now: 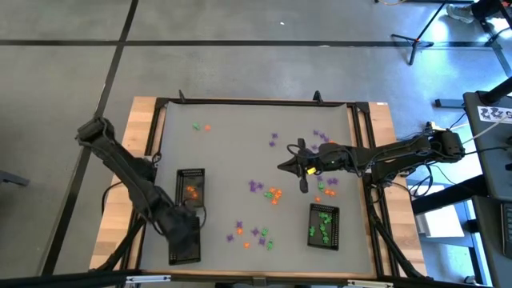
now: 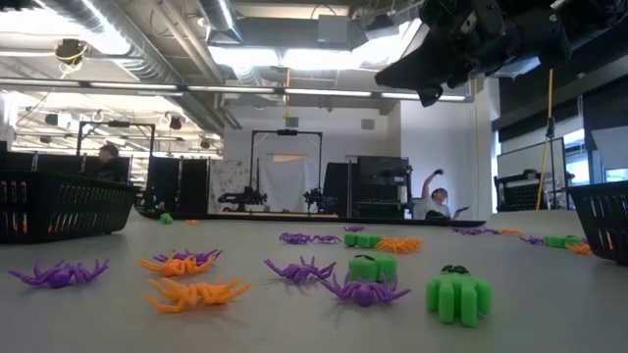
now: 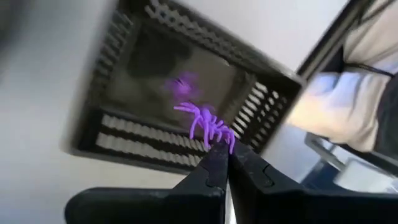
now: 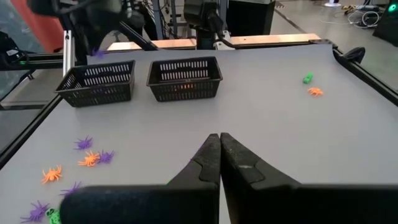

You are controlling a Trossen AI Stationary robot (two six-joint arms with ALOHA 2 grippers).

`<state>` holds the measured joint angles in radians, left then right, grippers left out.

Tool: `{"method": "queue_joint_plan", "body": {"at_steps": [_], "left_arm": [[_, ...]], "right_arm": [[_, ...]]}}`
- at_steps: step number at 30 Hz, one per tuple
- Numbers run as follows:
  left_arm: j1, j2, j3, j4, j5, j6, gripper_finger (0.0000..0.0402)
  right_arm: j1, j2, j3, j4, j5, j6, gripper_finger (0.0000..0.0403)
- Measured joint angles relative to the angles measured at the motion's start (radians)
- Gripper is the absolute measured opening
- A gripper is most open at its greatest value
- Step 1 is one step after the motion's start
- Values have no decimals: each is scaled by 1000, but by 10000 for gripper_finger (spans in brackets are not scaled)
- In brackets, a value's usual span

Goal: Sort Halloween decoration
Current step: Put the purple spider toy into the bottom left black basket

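Your left gripper (image 3: 225,152) was closed on a small purple plastic spider (image 3: 208,126), pinched by its legs between the two dark fingertips. It hung directly above a black rectangular mesh tray (image 3: 130,146), where a blurred purple shape lay on the floor. In the high view that arm reached down to the near left corner of the table, over the nearest black tray (image 1: 184,240).

Just beyond it stood a second black mesh tray (image 1: 190,188) with orange trinkets inside. A third black mesh tray (image 1: 323,226), at the near right, held green ones.

Your right gripper (image 4: 219,152) had its fingers pressed together with nothing between them. It hovered clear of the grey tabletop (image 4: 261,118), over the middle right of the table.

The remaining tiny plastic Halloween trinkets (image 1: 264,192) lay loose across the grey surface: a mixed cluster of purple, orange and green near the centre and toward the near edge, a few purple ones beside the right arm, and a green and orange pair (image 1: 201,126) at the far left. From table height you could see purple spiders (image 2: 299,269), an orange spider (image 2: 193,291) and a chunky green piece (image 2: 458,295) up close.

A person (image 2: 432,201) showed in the room beyond, one arm raised.
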<state>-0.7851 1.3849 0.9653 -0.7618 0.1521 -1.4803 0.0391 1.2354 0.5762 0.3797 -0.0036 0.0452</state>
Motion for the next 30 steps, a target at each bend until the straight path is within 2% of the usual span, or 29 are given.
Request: {"method": "queue_joint_plan", "body": {"at_steps": [6, 11, 17, 21, 28, 30], "left_arm": [[-28, 57, 0, 110, -11, -59, 7], [-28, 62, 0, 119, -12, -49, 46], [7, 59, 0, 119, 16, 31, 89], [69, 44, 1, 139, -27, 138, 92], [207, 24, 2, 261, -212, 453, 88], [251, 48, 2, 304, -212, 551, 88]], "right_arm": [[0, 0, 0, 20, 0, 1, 5], [0, 0, 0, 15, -7, 2, 5], [0, 0, 0, 13, -8, 3, 5], [0, 0, 0, 13, -8, 2, 5], [0, 0, 1, 14, -7, 2, 5], [0, 0, 1, 14, -6, 2, 5]]}}
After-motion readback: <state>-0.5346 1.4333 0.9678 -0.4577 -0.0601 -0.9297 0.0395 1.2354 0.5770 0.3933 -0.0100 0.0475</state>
